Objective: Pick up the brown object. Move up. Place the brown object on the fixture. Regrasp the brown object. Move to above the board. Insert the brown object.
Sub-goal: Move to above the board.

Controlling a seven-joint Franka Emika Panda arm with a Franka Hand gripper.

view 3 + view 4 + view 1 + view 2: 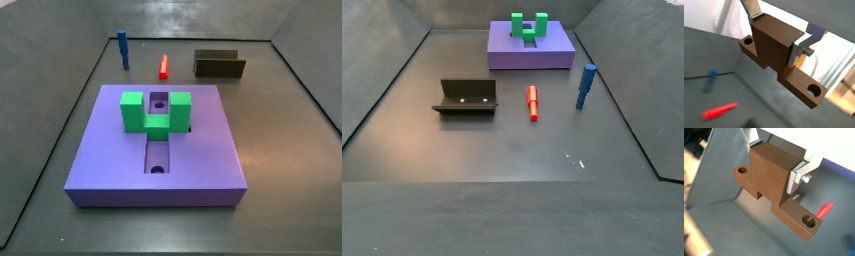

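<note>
The hand (774,37) is clamped on the brown object (781,55), its silver fingers (799,52) gripping the raised middle block while the two holed ends stick out to either side. Both wrist views show the piece held well clear of the grey floor (731,228); neither side view shows the hand or the piece, so they seem to be high above the scene.

The pick-up and lift look done. Whether the stop at the fixture (465,97) and the regrasp are finished cannot be told; moving over the board (158,140) and inserting certainly remain.

The board's slot (158,152) is partly filled by the green U-shaped block (154,110). The red bar (532,101) and blue post (587,85) stand between fixture and wall, with open floor elsewhere.
</note>
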